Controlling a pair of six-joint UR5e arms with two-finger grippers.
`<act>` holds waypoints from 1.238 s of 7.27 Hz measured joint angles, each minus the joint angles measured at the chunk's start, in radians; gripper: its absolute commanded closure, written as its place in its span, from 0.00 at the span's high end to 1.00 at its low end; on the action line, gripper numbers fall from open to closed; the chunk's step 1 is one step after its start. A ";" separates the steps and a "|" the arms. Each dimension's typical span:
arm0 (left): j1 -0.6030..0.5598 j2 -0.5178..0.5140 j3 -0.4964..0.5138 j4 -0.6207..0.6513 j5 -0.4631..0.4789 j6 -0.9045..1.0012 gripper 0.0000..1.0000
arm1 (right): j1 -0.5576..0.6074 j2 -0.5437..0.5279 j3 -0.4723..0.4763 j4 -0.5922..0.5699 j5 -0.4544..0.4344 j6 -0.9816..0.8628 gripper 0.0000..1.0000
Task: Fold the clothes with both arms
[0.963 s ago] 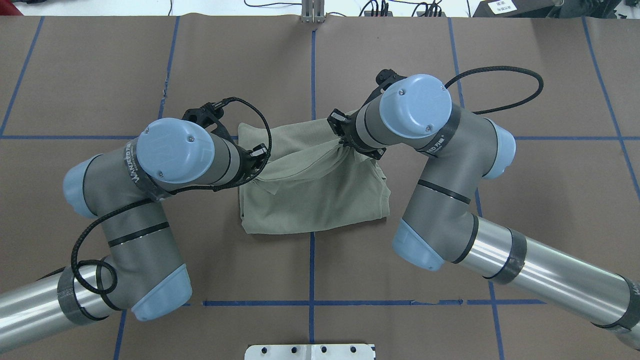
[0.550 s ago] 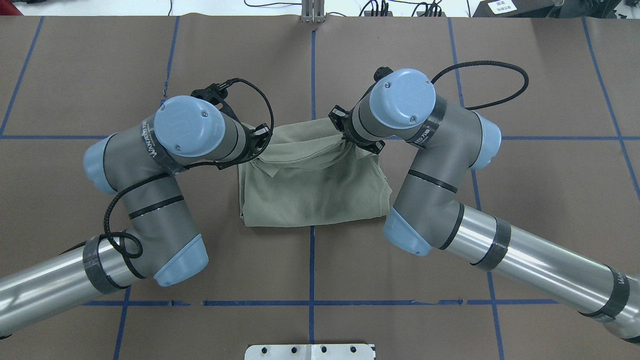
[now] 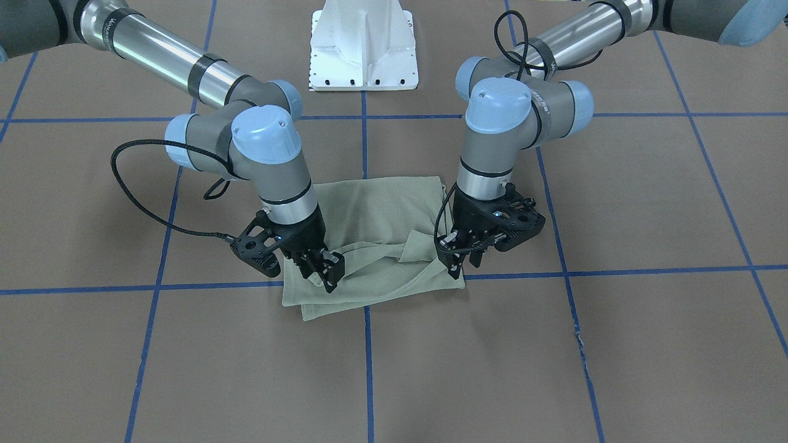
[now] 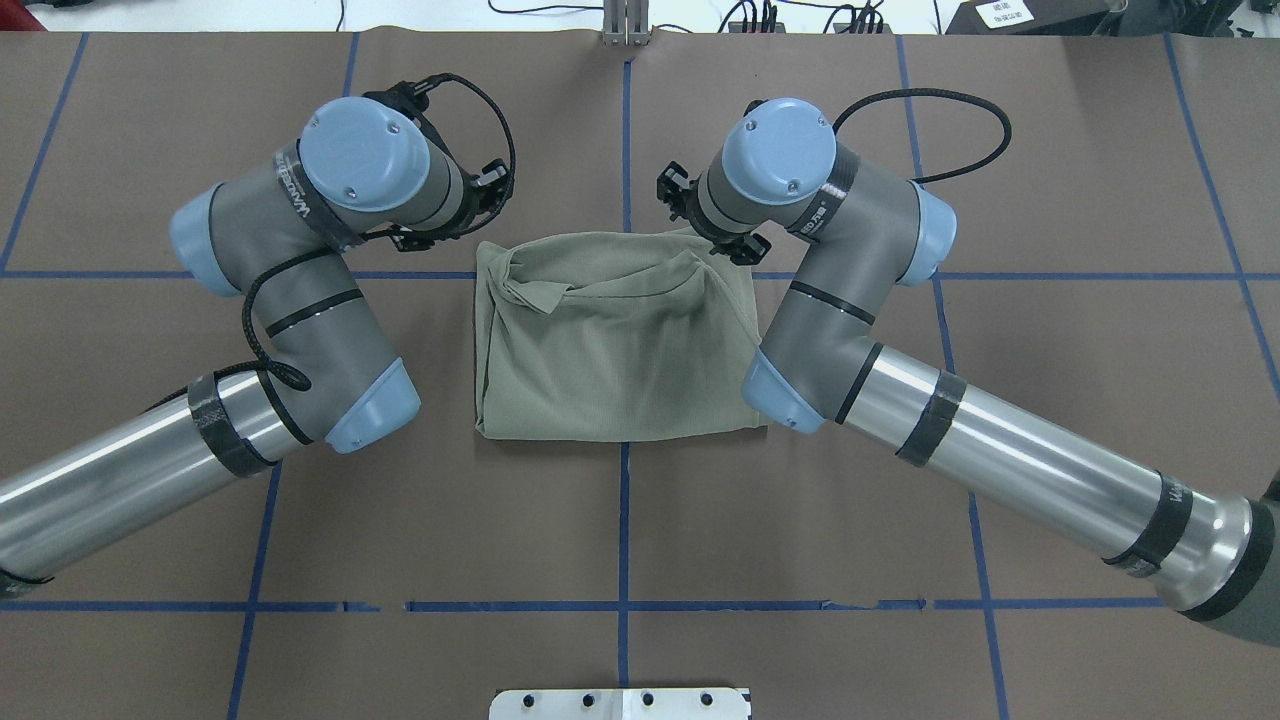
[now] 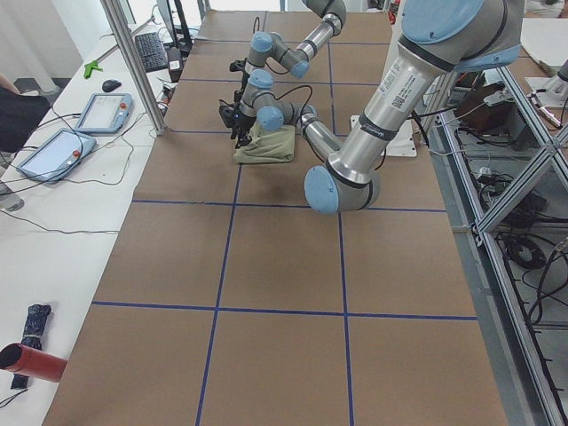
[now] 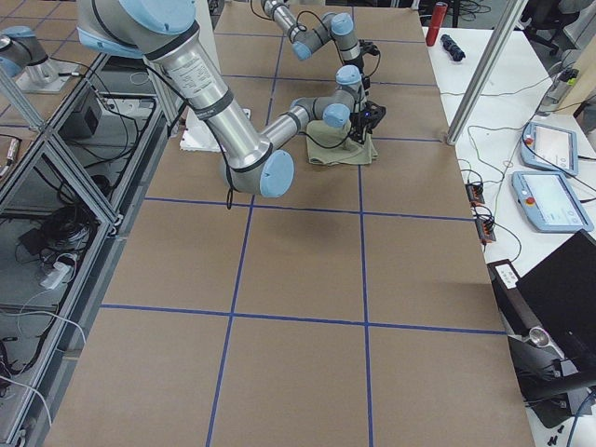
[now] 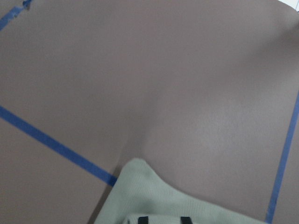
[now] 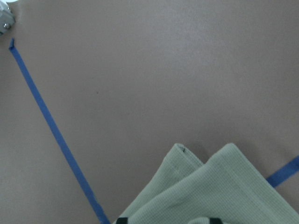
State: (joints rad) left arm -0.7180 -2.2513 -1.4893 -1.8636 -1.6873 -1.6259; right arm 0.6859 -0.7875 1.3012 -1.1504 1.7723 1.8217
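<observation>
The pale sage-green shirt [image 4: 615, 350] lies folded into a rough rectangle at the table's centre, and it also shows in the front view [image 3: 381, 209]. My left gripper [image 3: 460, 266] is just above the shirt's far left corner, opening and clear of the folded-over edge. My right gripper [image 3: 325, 275] is down at the far right corner, opening to let go of that edge too. A loose ridge of cloth runs between them. In the left wrist view the cloth [image 7: 154, 196] sits below the fingertips [image 7: 142, 219]. The right wrist view shows layered corners [image 8: 219, 186]. In the overhead view both wrists hide the jaws.
The brown table cover carries a blue tape grid [image 4: 624, 520]. The white pedestal base [image 3: 363, 55] stands at the robot's side. A metal post [image 4: 625, 25] stands at the far edge. Both forearms flank the shirt. Tablets [image 5: 106, 111] lie on a side table.
Both grippers have carried the shirt's edge away from the robot to the far side and lowered it. The raised, bunched cloth now lies flat as a folded rectangle.
</observation>
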 measured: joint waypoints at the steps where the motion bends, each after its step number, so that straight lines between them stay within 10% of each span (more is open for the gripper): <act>1: -0.029 0.002 0.011 -0.005 -0.035 0.051 1.00 | 0.022 0.007 -0.006 0.014 0.045 0.001 1.00; 5: -0.187 0.103 -0.047 -0.006 -0.220 0.371 1.00 | -0.024 0.027 0.063 -0.035 0.178 -0.165 1.00; 9: -0.282 0.209 -0.099 -0.008 -0.265 0.559 1.00 | -0.150 0.125 -0.034 -0.195 0.066 -0.520 1.00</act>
State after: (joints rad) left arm -1.0000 -2.0421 -1.5887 -1.8714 -1.9521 -1.0667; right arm 0.5358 -0.6630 1.2669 -1.3453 1.8382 1.3018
